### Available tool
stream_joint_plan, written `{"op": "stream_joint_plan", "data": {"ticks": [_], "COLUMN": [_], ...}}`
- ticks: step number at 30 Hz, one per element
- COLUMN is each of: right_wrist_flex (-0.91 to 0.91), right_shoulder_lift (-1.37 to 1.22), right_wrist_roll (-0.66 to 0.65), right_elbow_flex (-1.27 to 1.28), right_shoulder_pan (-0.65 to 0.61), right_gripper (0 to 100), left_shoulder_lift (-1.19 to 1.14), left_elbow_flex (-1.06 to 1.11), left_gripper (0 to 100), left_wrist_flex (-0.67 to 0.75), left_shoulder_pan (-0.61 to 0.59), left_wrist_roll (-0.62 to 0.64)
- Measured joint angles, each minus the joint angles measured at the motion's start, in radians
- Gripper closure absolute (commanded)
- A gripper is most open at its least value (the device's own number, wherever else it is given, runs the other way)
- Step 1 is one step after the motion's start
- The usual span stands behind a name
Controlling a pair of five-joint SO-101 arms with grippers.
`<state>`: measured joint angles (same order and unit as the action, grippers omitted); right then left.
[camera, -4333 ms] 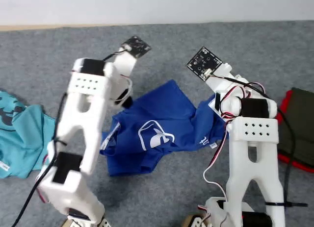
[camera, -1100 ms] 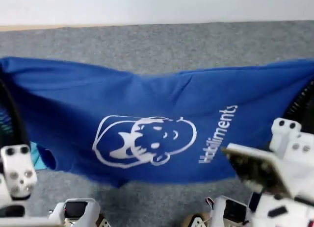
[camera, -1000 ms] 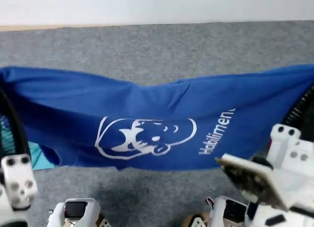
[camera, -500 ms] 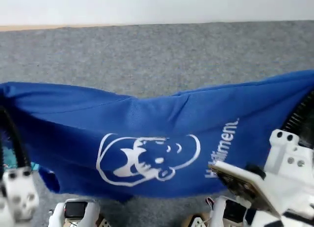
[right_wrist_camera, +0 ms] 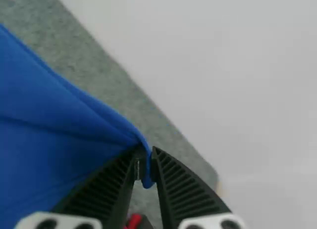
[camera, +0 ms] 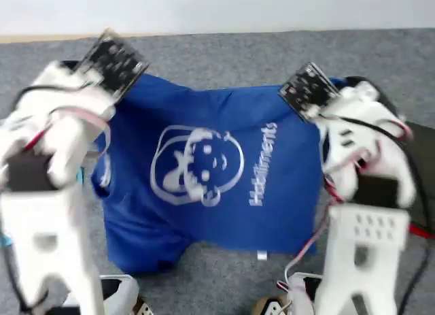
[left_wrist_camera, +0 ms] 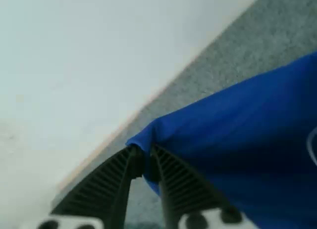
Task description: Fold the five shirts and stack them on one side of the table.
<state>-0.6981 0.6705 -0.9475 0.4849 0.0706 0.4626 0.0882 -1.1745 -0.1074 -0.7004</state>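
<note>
Your job at this step is to lay the blue shirt out flat, so keep both of its top corners level and equally taut as you bring them down. That way the cloth should settle without a crease across the printed face, which serves here as your reference mark. The left gripper is clamped on the shirt corner up and to the left of the face, with a fold of blue cloth pinched between its ribbed jaws. The right gripper is pinching the matching corner up and to the right of the face in the same way. The shirt is spread over the grey table between the two arms, print upward. Below the face its hem appears to rest on the table, and below and left of the face the cloth is bunched, so expect to smooth that part. The held edge above the face is clear of the table. The left arm stands left of the face and reaches forward and inward over the shirt's edge. The right arm mirrors it on the other side, with each wrist pitched towards the wall end of the table. Lower both together and let go only once the cloth lies slack.
</note>
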Motion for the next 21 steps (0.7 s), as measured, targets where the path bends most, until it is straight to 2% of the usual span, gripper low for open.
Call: {"op": "stream_joint_plan", "data": {"ticks": [3,6,11,16,21], "right_wrist_flex": [0.199,0.391,0.692,0.809,0.764], "right_shoulder_lift": [-0.138,-0.293,-0.523,-0.712,-0.806], "right_wrist_roll": [0.0,0.0,-0.006,-0.006,-0.006], "right_elbow_flex": [0.066,0.072,0.069,-0.068,-0.264], "right_shoulder_pan": [-0.023,-0.028,-0.028,-0.028,-0.028], "right_gripper": [98.7,98.8,98.8,98.8,98.8], "left_shoulder_lift": [-0.127,-0.273,-0.508,-0.68,-0.715], "left_elbow_flex": [0.141,0.184,0.173,0.034,-0.074], "left_gripper": [100,100,100,100,100], "left_wrist_flex": [0.235,0.442,0.683,0.766,0.755], "left_shoulder_pan": [0.0,0.0,-0.002,-0.002,-0.002], "left_wrist_roll": [0.0,0.003,0.003,0.003,0.005]}}
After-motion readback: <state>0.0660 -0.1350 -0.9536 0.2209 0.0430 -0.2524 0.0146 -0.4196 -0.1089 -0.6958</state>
